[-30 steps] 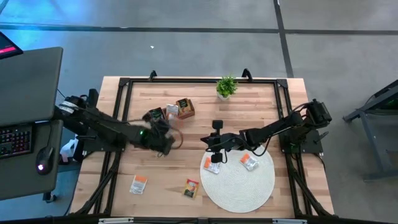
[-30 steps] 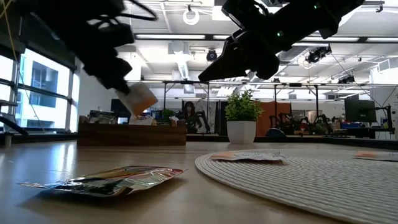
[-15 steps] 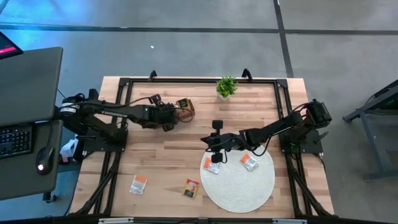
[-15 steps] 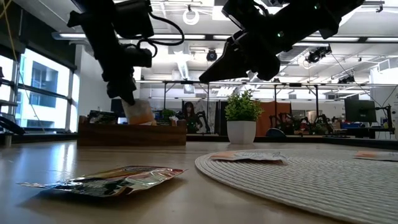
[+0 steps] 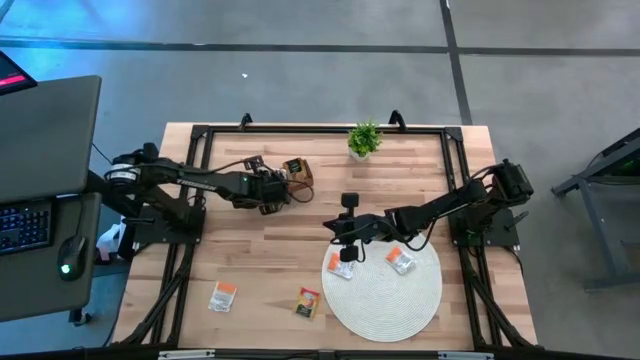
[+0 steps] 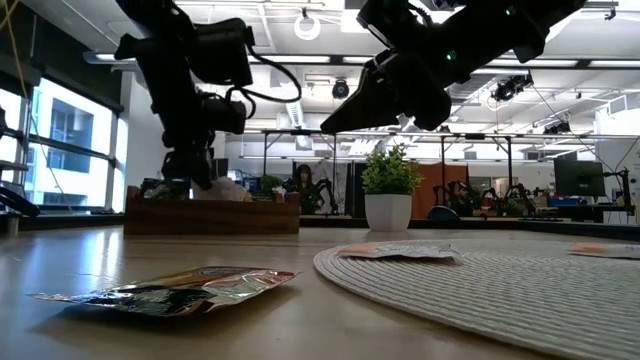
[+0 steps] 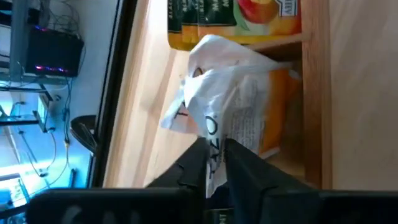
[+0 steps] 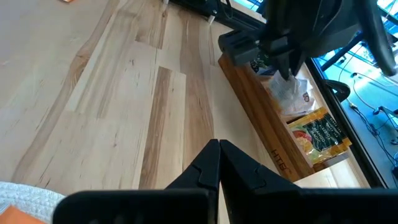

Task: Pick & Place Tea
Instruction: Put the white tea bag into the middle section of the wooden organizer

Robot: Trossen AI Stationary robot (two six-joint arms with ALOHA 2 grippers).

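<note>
The left gripper [image 5: 272,188] has travelled from mid-table, where it carried a white-and-orange tea sachet [image 7: 233,118] a second ago, to the long brown wooden compartment tray [image 5: 283,176] at the table's far side; it now hangs directly over the tray with the sachet lowered into a compartment, just beside the yellow-brown packets [image 7: 249,18] already standing there. In the left wrist view the two dark fingers [image 7: 245,171] sit close on either side of the sachet's lower edge; they seem to be easing apart, but whether the grip has let go I cannot tell. I judge this the release step of one placement; the sachet is in the tray, and what remains is a clean withdrawal without dragging it out.

The right gripper [image 5: 345,228] has not moved; it waits between the tray and the round woven white mat [image 5: 385,300], fingers clenched on nothing. Two more white-and-orange sachets [image 5: 400,261] lie on the mat; another white-and-orange sachet [image 5: 223,296] and a yellow-brown one [image 5: 308,302] lie on the table beyond the mat's near-left edge, well away from the tray; four pick-ups are apparently still to come.
</note>
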